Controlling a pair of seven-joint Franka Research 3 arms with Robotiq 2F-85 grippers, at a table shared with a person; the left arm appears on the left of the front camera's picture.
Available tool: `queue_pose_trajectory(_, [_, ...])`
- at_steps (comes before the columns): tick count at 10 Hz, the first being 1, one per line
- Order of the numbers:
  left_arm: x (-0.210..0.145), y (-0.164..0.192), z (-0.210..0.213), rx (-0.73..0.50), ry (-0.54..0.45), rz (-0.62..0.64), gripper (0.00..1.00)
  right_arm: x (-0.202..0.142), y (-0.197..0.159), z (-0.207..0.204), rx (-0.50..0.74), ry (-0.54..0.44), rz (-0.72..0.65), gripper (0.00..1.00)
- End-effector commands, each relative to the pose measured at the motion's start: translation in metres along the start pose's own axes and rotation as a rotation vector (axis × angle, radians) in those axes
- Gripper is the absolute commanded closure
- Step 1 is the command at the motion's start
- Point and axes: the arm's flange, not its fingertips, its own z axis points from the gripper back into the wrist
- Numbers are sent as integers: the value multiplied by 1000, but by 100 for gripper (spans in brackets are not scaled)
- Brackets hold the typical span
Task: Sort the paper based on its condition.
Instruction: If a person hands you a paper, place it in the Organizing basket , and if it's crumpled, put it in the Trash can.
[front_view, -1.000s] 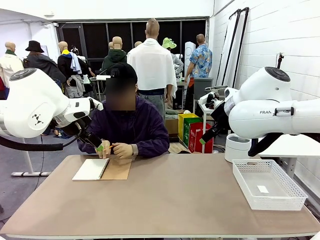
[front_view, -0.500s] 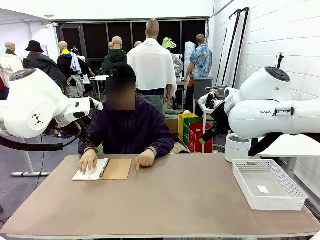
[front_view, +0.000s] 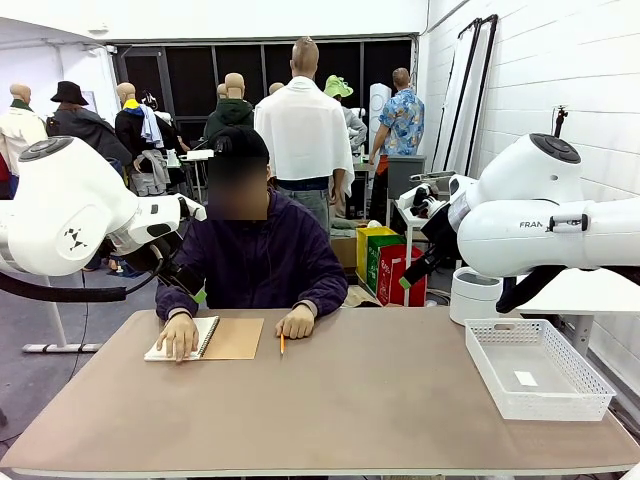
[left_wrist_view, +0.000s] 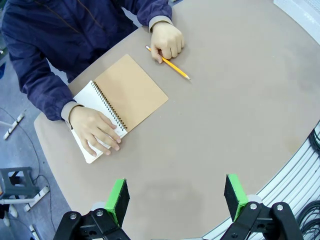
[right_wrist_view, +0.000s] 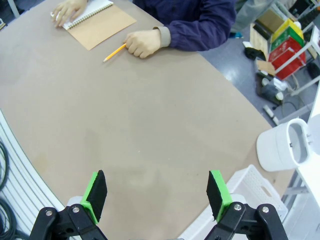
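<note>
Since the previous frame the person's pencil hand (front_view: 297, 322) has lowered, and the pencil (front_view: 282, 344) now lies on the table (front_view: 380, 410) with its point toward the robot. The other hand (front_view: 180, 336) rests flat on the paper (left_wrist_view: 89, 97), a white sheet on top of the open spiral notebook (front_view: 234, 338) at the table's far left. Left gripper (left_wrist_view: 176, 197): jaws spread wide, holding nothing, above bare tabletop. Right gripper (right_wrist_view: 156, 192): jaws likewise wide apart and empty. White basket (front_view: 497, 384): at the right edge.
</note>
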Motion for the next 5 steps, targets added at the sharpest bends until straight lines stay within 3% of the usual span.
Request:
queue_pose_trajectory(1, [-1, 0, 0, 0, 4, 0, 0, -1, -1, 0, 6, 4, 1, 0])
queue_pose_trajectory(5, [-1, 0, 0, 0, 4, 0, 0, -1, -1, 0, 6, 4, 1, 0])
